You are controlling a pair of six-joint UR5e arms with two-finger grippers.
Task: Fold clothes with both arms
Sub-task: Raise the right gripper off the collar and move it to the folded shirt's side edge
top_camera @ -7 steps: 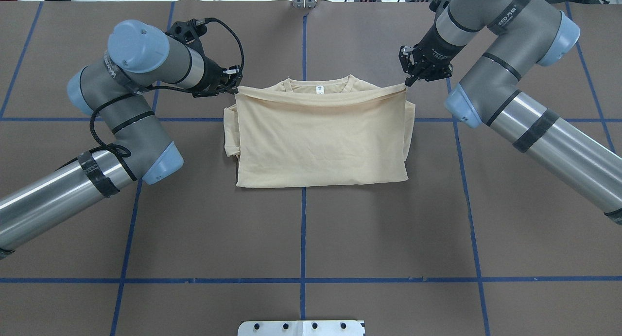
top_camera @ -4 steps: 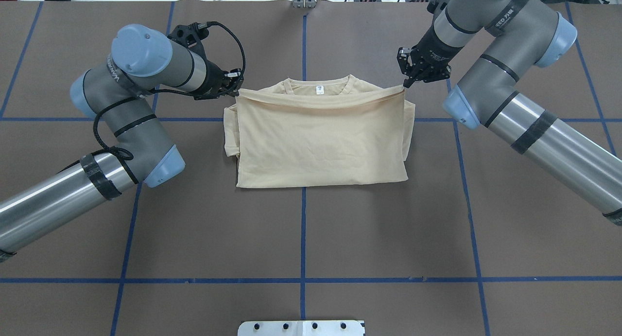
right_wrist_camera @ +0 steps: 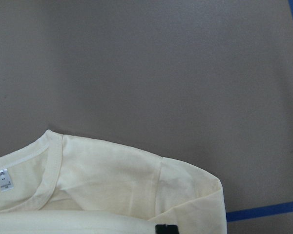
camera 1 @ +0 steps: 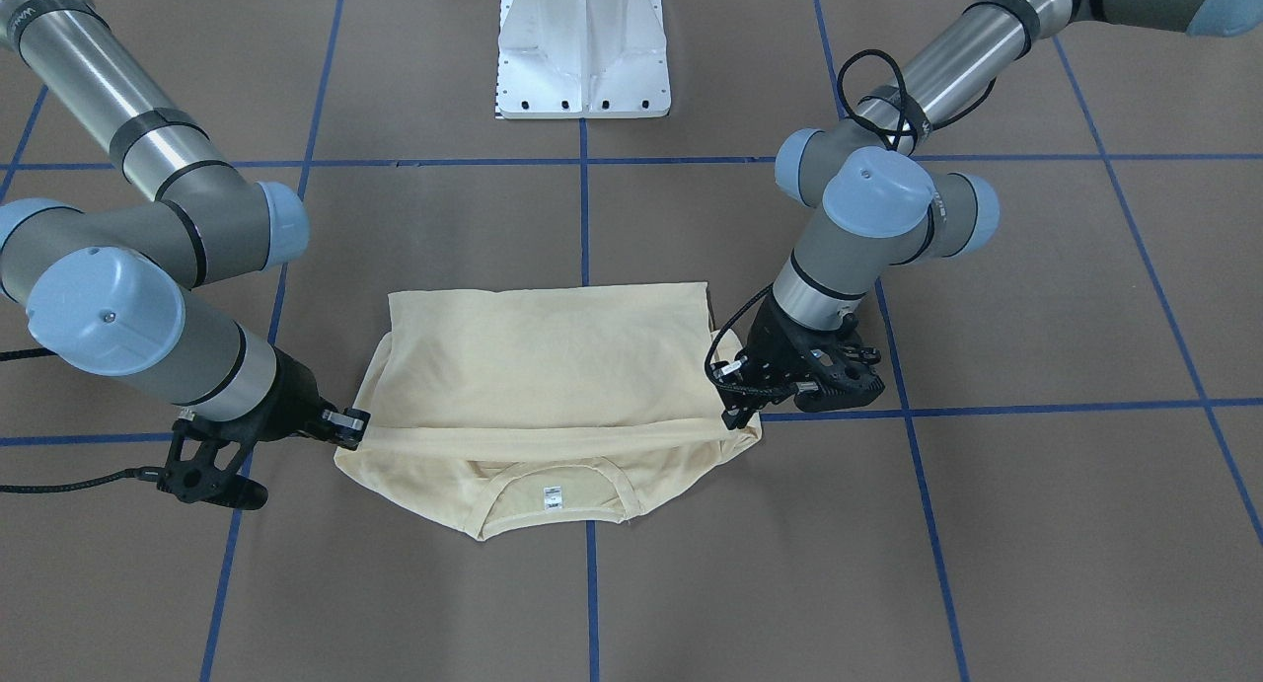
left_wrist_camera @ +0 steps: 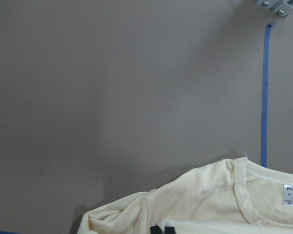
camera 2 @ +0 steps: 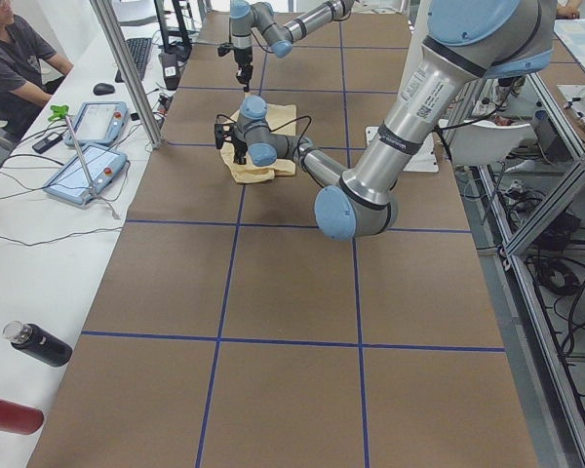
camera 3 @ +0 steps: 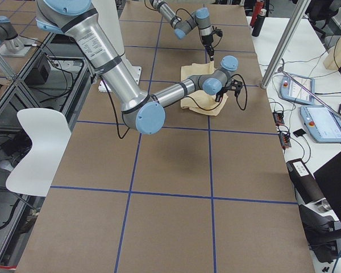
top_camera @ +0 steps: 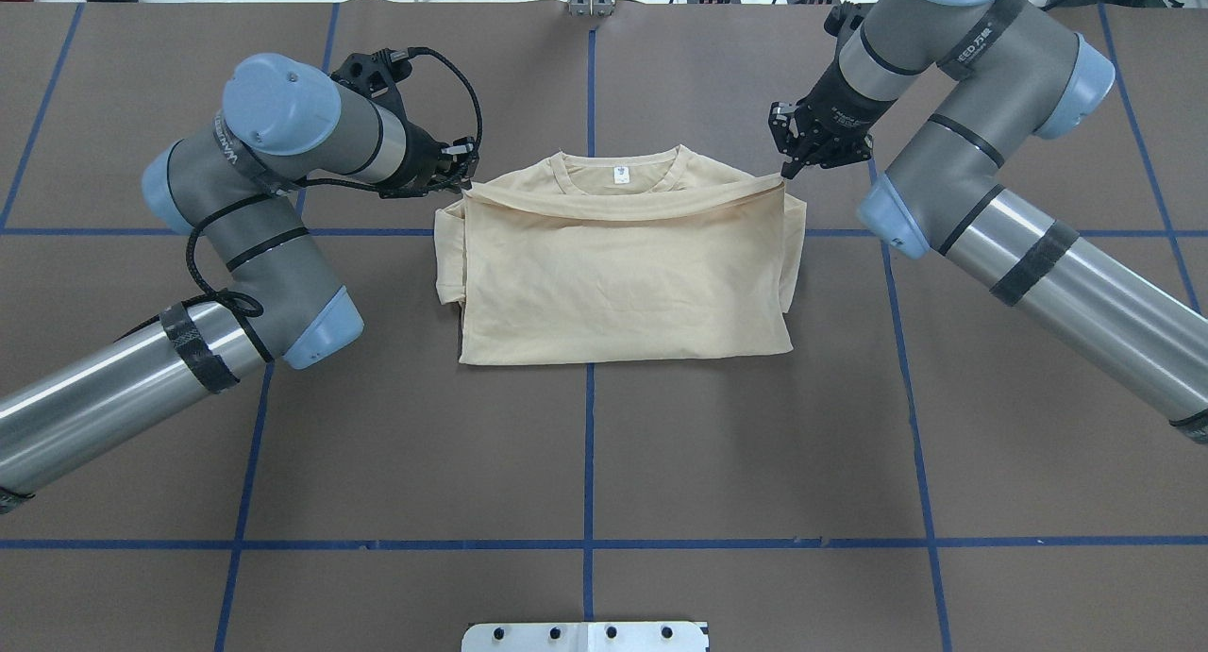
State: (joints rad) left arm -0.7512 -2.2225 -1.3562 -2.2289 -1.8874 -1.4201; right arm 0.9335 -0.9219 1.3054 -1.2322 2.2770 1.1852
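The cream-yellow T-shirt [top_camera: 623,275] lies folded in half on the brown table, collar and white neck label [top_camera: 621,173] at the far side. Its doubled-over hem edge sags across just below the collar. My left gripper [top_camera: 464,182] is just starting to open at the hem's left corner, and my right gripper [top_camera: 783,171] is shut on the right corner. The front-facing view has the T-shirt [camera 1: 553,366] with the left gripper [camera 1: 735,416] on its right and the right gripper [camera 1: 353,433] on its left. The print is hidden. Both wrist views show the shoulder and collar, the left with its neck label [left_wrist_camera: 289,192].
The white pedestal base [camera 1: 584,50] stands at the robot's side of the table. Blue tape lines [top_camera: 589,444] cross the brown surface. A side bench holds teach pendants [camera 2: 83,171] and a black bottle [camera 2: 39,343], with a person [camera 2: 10,58] seated beside it. A white chair [camera 3: 37,148] stands off the table.
Both grippers have sunk a little and drawn slightly inward with the hem. The held edge has slackened and dropped, so more of the collar shows.
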